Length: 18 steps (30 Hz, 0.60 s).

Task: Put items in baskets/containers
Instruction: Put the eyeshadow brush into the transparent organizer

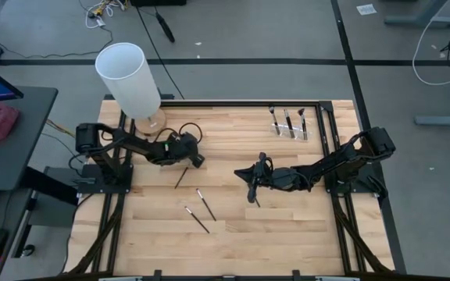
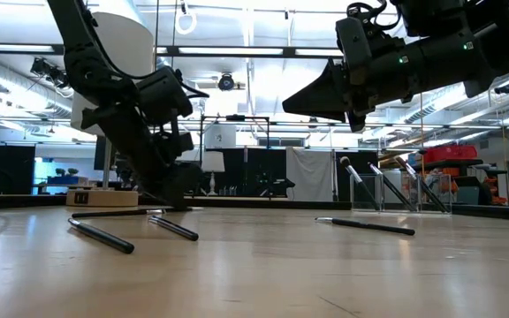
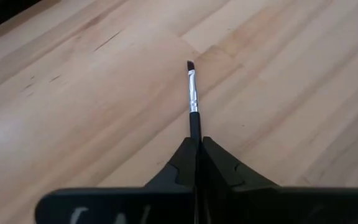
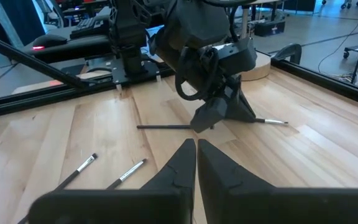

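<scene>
Left claw [image 3: 197, 146] is clamped on a brush's handle near the metal ferrule: light, stiff, slippery. Right claw [image 4: 196, 149] is held together, empty.

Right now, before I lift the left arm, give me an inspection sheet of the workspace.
Surface: wooden table, bare boards at the front.
Job's things: clear holder at the far right holds three brushes; two loose brushes near the front; one brush clamped at the left arm.
Clutter: white cylinder on a wooden base, far left corner.
Grippers: left gripper jaws shut on the brush, low at the table; right gripper jaws shut, empty, raised mid-table.
Cables: black loops at the left arm's wrist; floor cables beyond the table.
Surroundings: nothing seen of people.
</scene>
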### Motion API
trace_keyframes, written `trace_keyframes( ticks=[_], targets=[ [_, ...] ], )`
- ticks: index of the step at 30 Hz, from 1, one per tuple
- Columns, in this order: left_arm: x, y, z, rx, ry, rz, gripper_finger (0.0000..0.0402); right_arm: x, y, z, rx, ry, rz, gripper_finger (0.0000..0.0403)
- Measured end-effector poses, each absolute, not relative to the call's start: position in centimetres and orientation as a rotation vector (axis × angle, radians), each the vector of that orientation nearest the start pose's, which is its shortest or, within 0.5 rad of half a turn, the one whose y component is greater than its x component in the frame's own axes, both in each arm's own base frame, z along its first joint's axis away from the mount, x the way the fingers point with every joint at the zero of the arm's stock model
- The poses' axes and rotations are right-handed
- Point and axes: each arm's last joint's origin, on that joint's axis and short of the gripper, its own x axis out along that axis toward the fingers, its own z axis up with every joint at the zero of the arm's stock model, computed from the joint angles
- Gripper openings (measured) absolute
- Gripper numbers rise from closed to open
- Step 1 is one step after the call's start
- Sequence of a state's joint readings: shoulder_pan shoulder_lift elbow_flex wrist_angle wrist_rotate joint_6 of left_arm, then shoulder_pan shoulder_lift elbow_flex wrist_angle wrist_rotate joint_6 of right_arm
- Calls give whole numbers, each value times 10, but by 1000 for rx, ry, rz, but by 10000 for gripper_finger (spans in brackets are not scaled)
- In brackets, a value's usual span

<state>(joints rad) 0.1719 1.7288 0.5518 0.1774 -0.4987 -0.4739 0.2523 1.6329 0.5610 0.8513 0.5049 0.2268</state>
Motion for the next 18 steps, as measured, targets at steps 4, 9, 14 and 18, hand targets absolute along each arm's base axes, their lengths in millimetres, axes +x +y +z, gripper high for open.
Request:
trace_keyframes(
  ticks=[4,9,14,18],
  targets=[
    [256,58,83,-255,832,816,9,291,62,160,143,176,-269,21],
    [258,57,86,-266,814,749,8,290,67,160,141,177,-252,21],
    [262,54,90,-313,796,638,8,289,68,160,140,179,-247,21],
    [266,52,93,-326,778,541,6,289,68,160,140,180,-247,21]
  ],
)
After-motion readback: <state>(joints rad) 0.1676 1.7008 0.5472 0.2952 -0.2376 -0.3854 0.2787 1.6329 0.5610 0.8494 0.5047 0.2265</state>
